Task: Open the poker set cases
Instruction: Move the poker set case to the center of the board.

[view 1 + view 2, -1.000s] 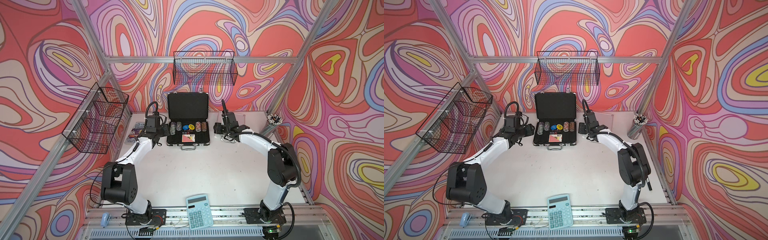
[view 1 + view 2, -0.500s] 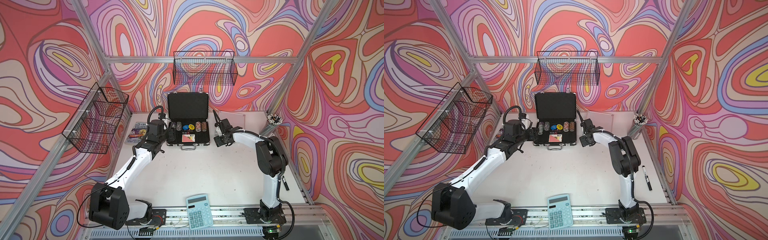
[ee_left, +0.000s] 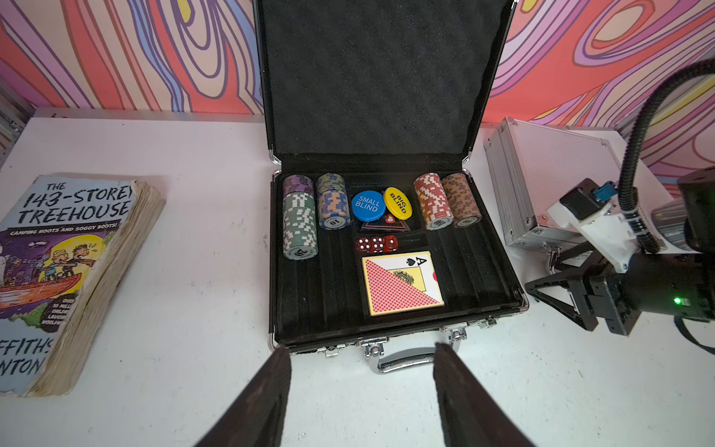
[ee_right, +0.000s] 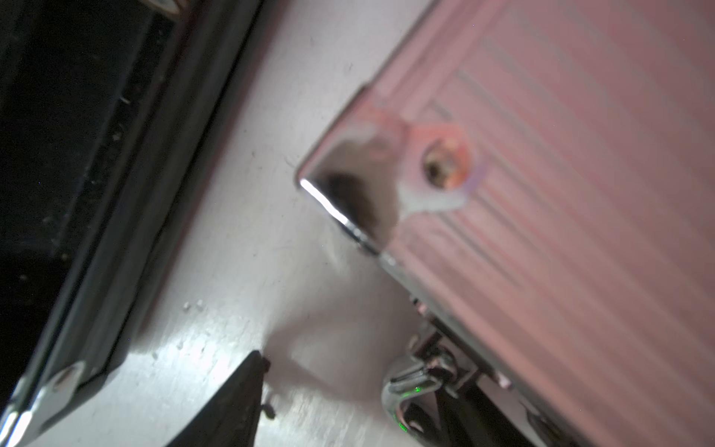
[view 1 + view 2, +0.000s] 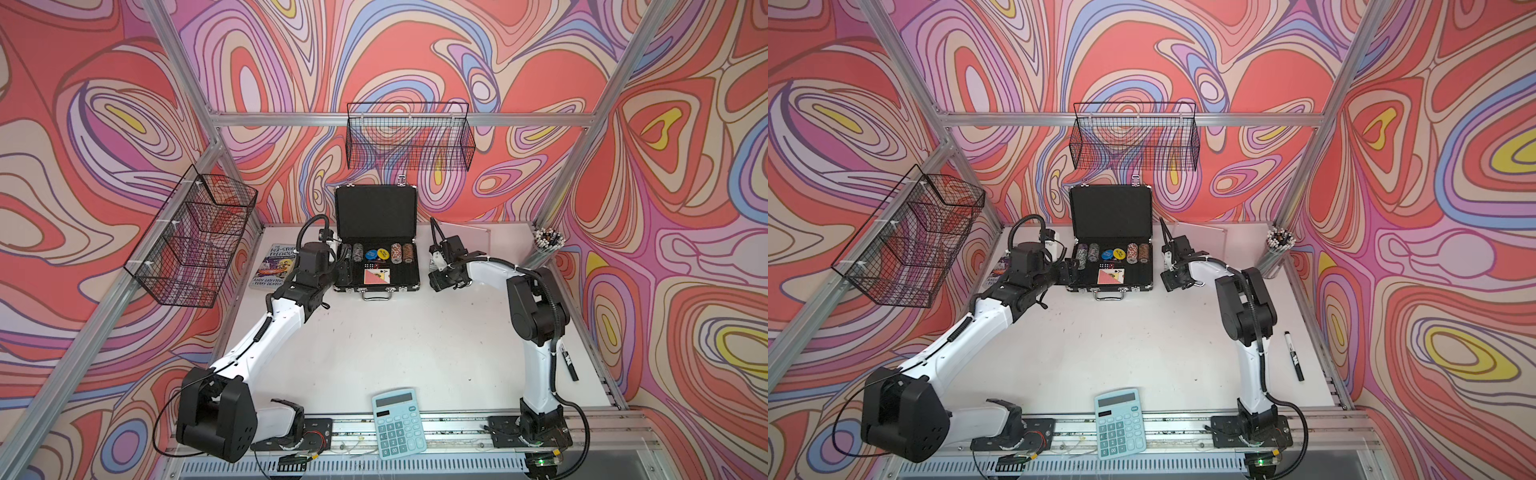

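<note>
Though set far back on the white bench (image 5: 395,340), plainly open: black case (image 5: 376,266), lid raised upright toward the rear wall, black foam lining exposed. Holds rows of chips (image 3: 300,216), blue and yellow blind buttons (image 3: 367,204), red dice (image 3: 377,244) and a card deck (image 3: 402,284) with an ace showing. Carries a metal handle (image 3: 402,360) on its front edge, latch parts either side.

Just right of it, apart, with bare bench between: silver case (image 3: 549,170), ribbed aluminium, lid down flat, turned at a slight angle. Close and blurred in the right wrist view, with a shiny corner cap and a small metal handle at the front edge.

Left hand (image 3: 361,348): released, fingers (image 3: 263,398) spread wide with nothing between them, poised before the black case's front edge, tips just short of it in the left wrist view. Right hand (image 4: 348,387): likewise spread, grasping nothing visible, down at the silver case's front corner nearest the black case. One finger over bare bench, the other tucked beside the silver case's handle; touching it or not, cannot tell.

Elsewhere: paperback book (image 3: 65,271) lying left of the black case, light-blue calculator (image 5: 399,424) at the bench's front edge, black marker (image 5: 1293,355) along the right side, cup of pens (image 5: 1277,253) in the back right corner, wire baskets (image 5: 409,141) on the walls.
</note>
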Available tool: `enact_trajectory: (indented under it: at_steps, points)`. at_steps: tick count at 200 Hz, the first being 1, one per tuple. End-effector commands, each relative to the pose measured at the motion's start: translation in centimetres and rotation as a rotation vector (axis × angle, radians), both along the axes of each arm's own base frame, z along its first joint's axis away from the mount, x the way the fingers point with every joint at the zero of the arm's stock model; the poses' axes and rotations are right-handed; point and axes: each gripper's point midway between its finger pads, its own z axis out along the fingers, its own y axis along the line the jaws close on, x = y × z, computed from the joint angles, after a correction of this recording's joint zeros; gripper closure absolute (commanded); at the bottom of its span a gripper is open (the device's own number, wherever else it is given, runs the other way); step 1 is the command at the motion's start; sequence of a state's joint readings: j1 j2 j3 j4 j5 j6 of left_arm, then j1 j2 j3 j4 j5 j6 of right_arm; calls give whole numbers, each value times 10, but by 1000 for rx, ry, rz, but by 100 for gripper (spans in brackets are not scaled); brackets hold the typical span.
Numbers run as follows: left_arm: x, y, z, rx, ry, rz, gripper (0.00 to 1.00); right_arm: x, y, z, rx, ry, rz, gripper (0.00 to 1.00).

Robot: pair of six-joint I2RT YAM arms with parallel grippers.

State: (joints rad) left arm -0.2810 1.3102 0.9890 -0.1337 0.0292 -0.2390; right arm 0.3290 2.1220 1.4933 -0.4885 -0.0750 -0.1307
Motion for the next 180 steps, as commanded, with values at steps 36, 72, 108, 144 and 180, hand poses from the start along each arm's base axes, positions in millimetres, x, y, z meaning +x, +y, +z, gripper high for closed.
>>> enact_trajectory:
  at_steps: [36,72,108,144,180]
  points:
    - [3,-6,-5,-1,6,-19,39,-66,28,-25,155,221,164,35]
    - [3,-9,-6,-2,8,-30,40,-85,29,-21,199,249,171,36]
    - [1,-15,-5,13,3,-48,40,-106,26,-22,227,275,141,38]
    - [2,-30,-6,43,15,-94,40,-125,18,-14,254,251,77,40]
    - [4,-56,-5,96,-1,-150,40,-124,4,19,249,145,-27,37]
